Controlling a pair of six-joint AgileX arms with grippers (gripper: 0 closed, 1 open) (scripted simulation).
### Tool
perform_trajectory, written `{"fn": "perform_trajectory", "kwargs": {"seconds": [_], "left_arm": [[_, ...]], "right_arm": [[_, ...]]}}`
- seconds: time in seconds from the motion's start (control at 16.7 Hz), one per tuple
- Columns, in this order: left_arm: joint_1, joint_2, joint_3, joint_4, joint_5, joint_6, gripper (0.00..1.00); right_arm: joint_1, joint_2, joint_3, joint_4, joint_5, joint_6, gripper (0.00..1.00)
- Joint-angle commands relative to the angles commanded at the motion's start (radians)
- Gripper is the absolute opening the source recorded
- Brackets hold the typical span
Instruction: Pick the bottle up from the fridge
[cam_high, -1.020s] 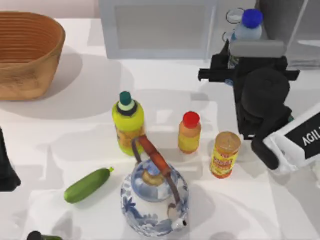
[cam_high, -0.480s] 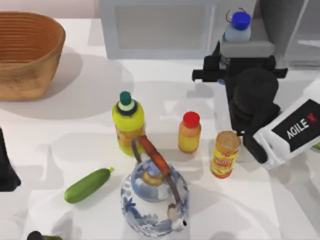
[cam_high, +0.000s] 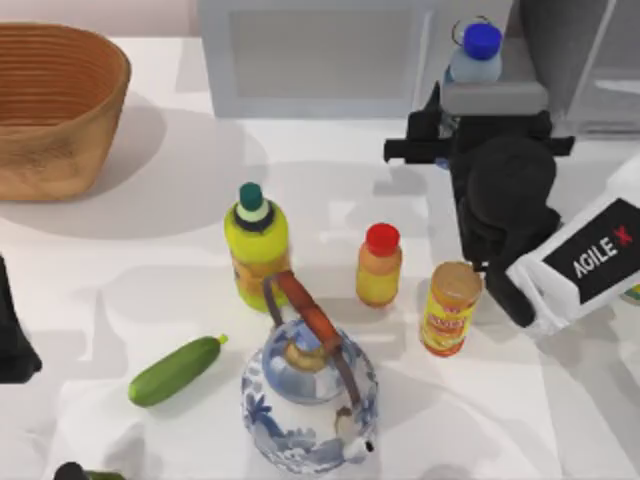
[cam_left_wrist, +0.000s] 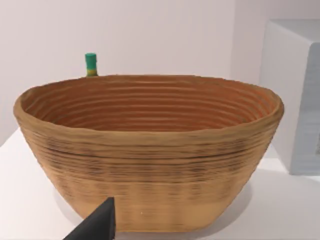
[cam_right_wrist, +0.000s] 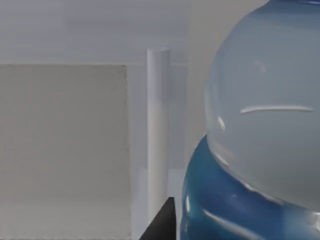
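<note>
Far left, the left gripper (cam_high: 12, 335) sits parked at the table's edge; whether its jaws are apart or together, I cannot tell. Ahead of it, a ribbed woven basket (cam_high: 55, 105), oval and hollow. Moving right: a smooth green cucumber (cam_high: 176, 370), a yellow-green bottle (cam_high: 256, 245) with a dark green cap, a round blue-and-white teapot (cam_high: 308, 395) with an arched brown handle, a small orange bottle (cam_high: 379, 265), a yellow can (cam_high: 450, 310). At the back, the white microwave (cam_high: 315, 55). Then the right gripper (cam_high: 470, 125), hard up against the bottle (cam_high: 473, 55), clear plastic, blue cap, upright by the grey fridge (cam_high: 580, 60). Bottle fills the right of the wrist view, blue band (cam_right_wrist: 240, 205) glossy; the grip itself is hidden, so I cannot tell.
</note>
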Motion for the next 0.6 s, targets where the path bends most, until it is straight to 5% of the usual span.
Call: {"fn": "perform_trajectory", "kwargs": {"seconds": [0.36, 0.6], "left_arm": [[0.0, 0.0, 0.0, 0.0, 0.0, 0.0, 1.0], [0.0, 0.0, 0.0, 0.0, 0.0, 0.0, 1.0]], "right_arm": [[0.0, 0.0, 0.0, 0.0, 0.0, 0.0, 0.98], [0.0, 0.0, 0.0, 0.0, 0.0, 0.0, 1.0]]}}
